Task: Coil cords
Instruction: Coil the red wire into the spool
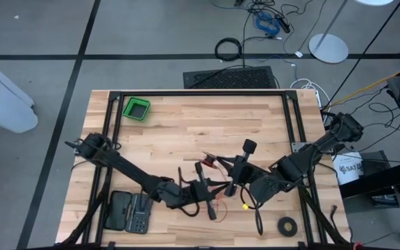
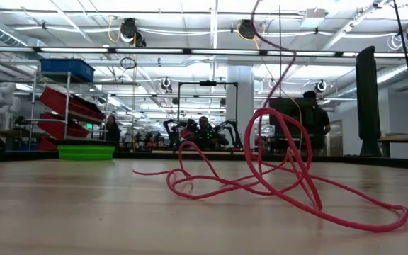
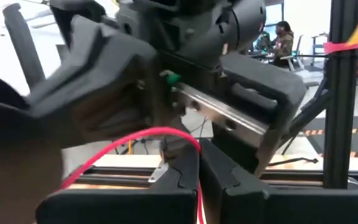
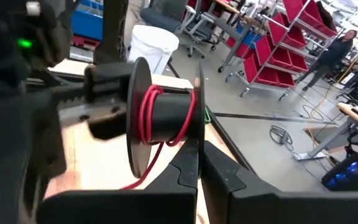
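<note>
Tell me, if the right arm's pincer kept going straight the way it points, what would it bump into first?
Hard to say: the black spool with red cord wound on it is apparently held by the shut right pincer and would move with it. Depth is hard to judge.

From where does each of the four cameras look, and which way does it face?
High view: above the table, looking straight down; both arms show.
Low view: at table-top height, level across the red cord into the room; its arms do not show.
Left wrist: past the left gripper toward the right arm.
Right wrist: past the right gripper toward the spool.
Shared: the red cord, in all four.
</note>
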